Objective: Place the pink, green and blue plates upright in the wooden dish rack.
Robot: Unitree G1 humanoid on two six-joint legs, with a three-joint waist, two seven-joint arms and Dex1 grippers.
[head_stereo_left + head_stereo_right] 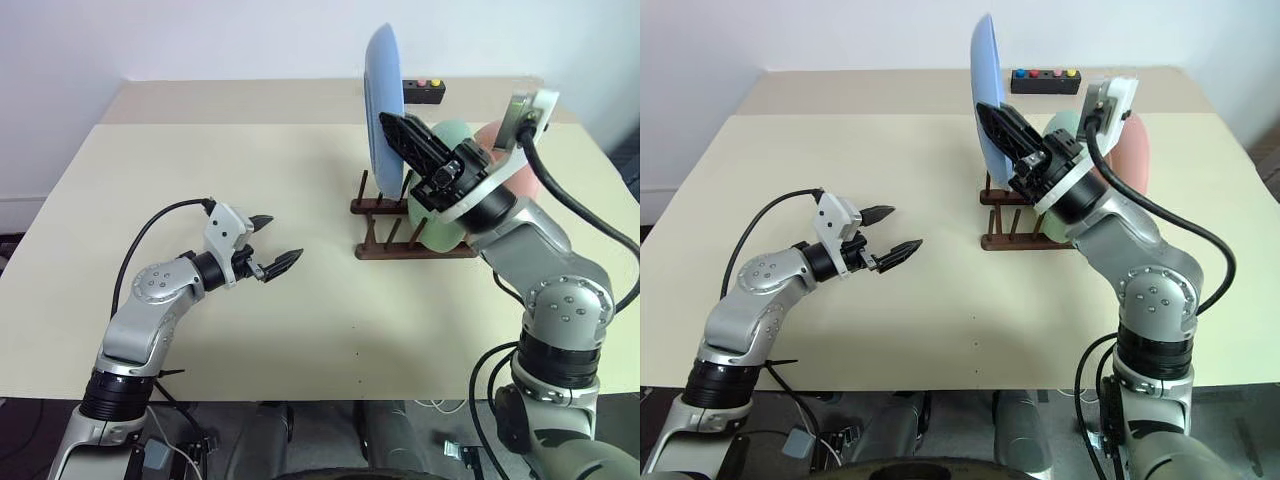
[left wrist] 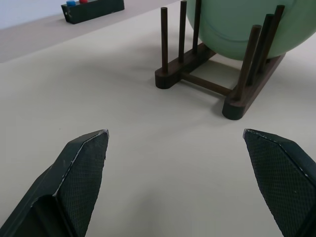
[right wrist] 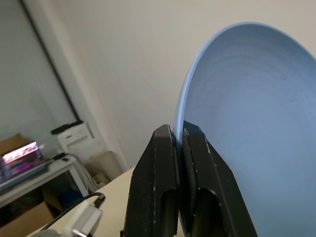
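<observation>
Right end effector (image 1: 395, 128) clamped on blue plate (image 1: 383, 98) rim, plate upright above dish rack (image 1: 400, 232), upper centre of frame. Green plate (image 2: 247, 24) and pink plate (image 1: 1132, 150) standing in rack. Left end effector (image 1: 273, 242) fingers apart, empty, lower left over desk (image 1: 200, 180).
</observation>
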